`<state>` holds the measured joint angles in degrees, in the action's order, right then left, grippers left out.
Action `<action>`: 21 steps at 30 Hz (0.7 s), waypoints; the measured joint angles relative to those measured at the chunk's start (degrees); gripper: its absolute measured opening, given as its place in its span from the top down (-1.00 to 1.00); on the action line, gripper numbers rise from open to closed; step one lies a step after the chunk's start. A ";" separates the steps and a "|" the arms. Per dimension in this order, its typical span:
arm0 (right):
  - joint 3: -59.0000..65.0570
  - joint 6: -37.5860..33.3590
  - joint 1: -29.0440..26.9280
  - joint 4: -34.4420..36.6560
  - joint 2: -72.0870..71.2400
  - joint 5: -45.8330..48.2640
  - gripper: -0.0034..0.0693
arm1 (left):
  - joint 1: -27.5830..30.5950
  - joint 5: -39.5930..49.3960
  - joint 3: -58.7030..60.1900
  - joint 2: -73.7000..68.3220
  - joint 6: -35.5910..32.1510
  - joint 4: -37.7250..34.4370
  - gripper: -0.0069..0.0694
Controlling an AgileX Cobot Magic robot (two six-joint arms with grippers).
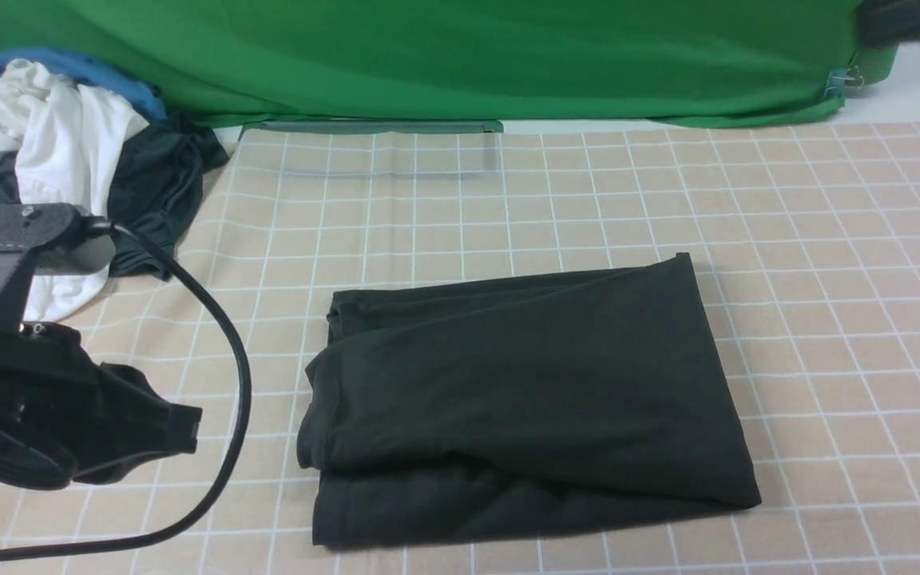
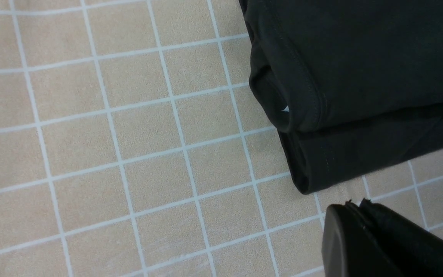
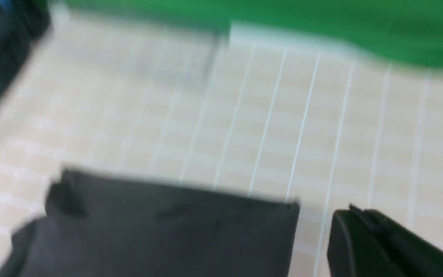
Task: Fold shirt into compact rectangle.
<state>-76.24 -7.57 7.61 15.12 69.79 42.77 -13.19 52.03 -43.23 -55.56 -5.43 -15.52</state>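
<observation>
Folded shirt (image 1: pixel 524 399) — a very dark green-black garment — lies as a rough rectangle on the checked worktop (image 1: pixel 827 239), toward its near edge and about midway between its left and right edges. Left pincer (image 1: pixel 184 427) hangs beside the shirt's left side, its jaws pressed together on nothing. Right pincer (image 3: pixel 354 215), seen in its blurred wrist view and at the front view's top-right corner, is likewise closed and empty, apart from the cloth. Judged step: the folding looks complete, or nearly so. The left edge shows loose, uneven layers — any next move would call for squaring them without disturbing the stack. A clothes pile (image 1: pixel 53 144) occupies the far left corner.
</observation>
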 joint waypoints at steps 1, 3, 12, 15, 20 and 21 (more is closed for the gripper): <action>4.49 -0.36 0.00 -0.06 -4.46 -3.95 0.80 | 0.00 -0.36 0.00 0.00 0.00 0.00 0.77; 11.75 -1.53 0.00 -0.06 -13.47 -10.18 0.80 | 0.00 -1.32 0.00 0.00 -0.64 -0.53 0.77; 44.34 -6.46 0.00 -0.23 -46.67 -41.61 0.79 | 0.00 -6.12 0.37 0.45 -4.03 -4.97 0.77; 49.90 -7.68 0.00 -0.23 -50.70 -47.24 0.74 | 0.00 -7.47 1.47 1.78 -4.03 -4.97 0.77; 54.56 -9.75 0.00 -0.23 -53.22 -51.53 0.52 | 0.00 -9.65 6.23 10.41 -4.03 -4.97 0.77; 54.55 -9.87 0.00 -0.23 -53.22 -51.88 0.47 | 0.00 -9.90 6.85 11.72 -4.03 -4.97 0.77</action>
<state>-21.69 -17.44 7.61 14.89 16.56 -9.12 -13.19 42.13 -36.38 -43.83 -9.46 -20.50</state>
